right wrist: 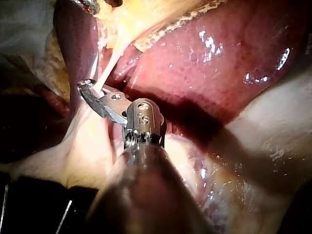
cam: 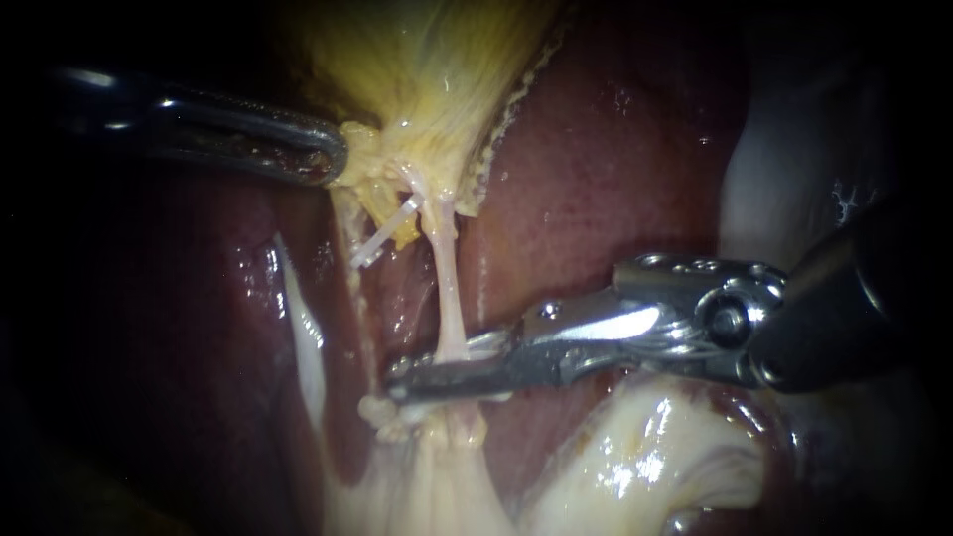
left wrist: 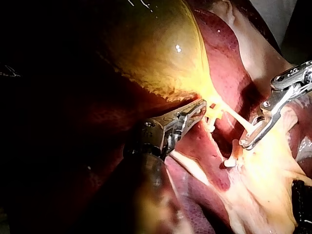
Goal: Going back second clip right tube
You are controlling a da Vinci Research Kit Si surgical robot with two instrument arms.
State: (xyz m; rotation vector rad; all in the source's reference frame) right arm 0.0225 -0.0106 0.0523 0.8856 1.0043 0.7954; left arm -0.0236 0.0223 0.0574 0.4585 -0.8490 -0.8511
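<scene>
Your right instrument (cam: 427,375) comes in from the right edge of the frame and reaches across to the lower middle. Its jaws stand only narrowly apart there, with a dark slit between them and the foot of the right tube (cam: 447,288) lying in that gap.

The right tube is a thin, pale, taut cord. It runs from the yellow neck of the gallbladder (cam: 437,69) at the upper middle straight down to those jaws, crossing in front of the dark red liver (cam: 615,169).

Just left of the tube's upper stretch, a white clip (cam: 385,236) lies slanted across the yellow strands, well apart from your right jaws.

Your left instrument (cam: 333,159) enters from the upper left. Its jaws are closed on the yellow tissue at the gallbladder's neck.

In the left wrist view your right jaws hook around the lower end of the same cord. A small white piece (left wrist: 229,163) sits just beside them on the pale tissue (left wrist: 263,185); you cannot tell from these views whether it is a clip.

In the right wrist view the cord drops from the yellow tissue into the curve of your right jaws
</scene>
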